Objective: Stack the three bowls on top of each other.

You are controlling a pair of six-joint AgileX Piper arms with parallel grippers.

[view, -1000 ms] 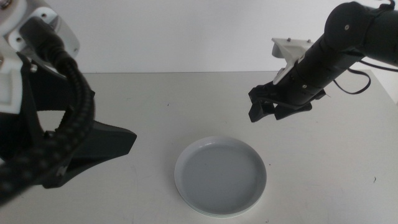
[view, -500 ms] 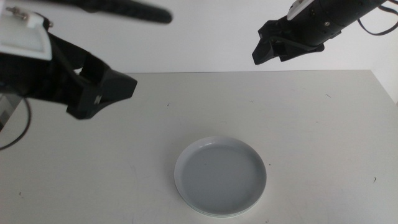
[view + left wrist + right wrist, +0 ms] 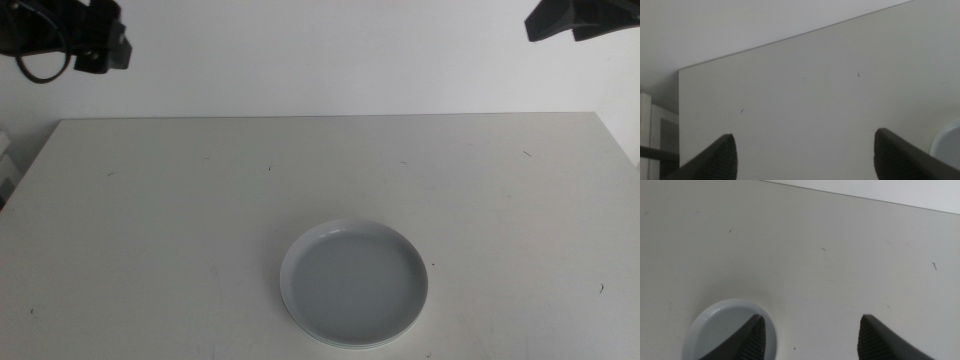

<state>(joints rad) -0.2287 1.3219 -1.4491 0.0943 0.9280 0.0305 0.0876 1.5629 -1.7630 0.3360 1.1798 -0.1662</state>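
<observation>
The bowls stand as one stack [image 3: 354, 297] near the table's front middle. The pale grey-blue bowl is on top, and a white rim [image 3: 287, 283] shows just under its front edge. I cannot make out the mint green bowl. My left gripper [image 3: 100, 42] is high at the far left, well away from the stack. My right gripper [image 3: 562, 20] is high at the far right. In the left wrist view the gripper [image 3: 804, 137] is open and empty, with the stack's edge [image 3: 949, 142] beside one jaw. In the right wrist view the gripper [image 3: 811, 320] is open and empty above the stack [image 3: 722, 330].
The white table [image 3: 200, 200] has only small dark specks on it. Its back edge meets a plain white wall. The table's left edge [image 3: 680, 125] shows in the left wrist view.
Both arms have drawn back from the stack, the left one toward the far left and the right one up and toward the far right. The stack has not moved.
</observation>
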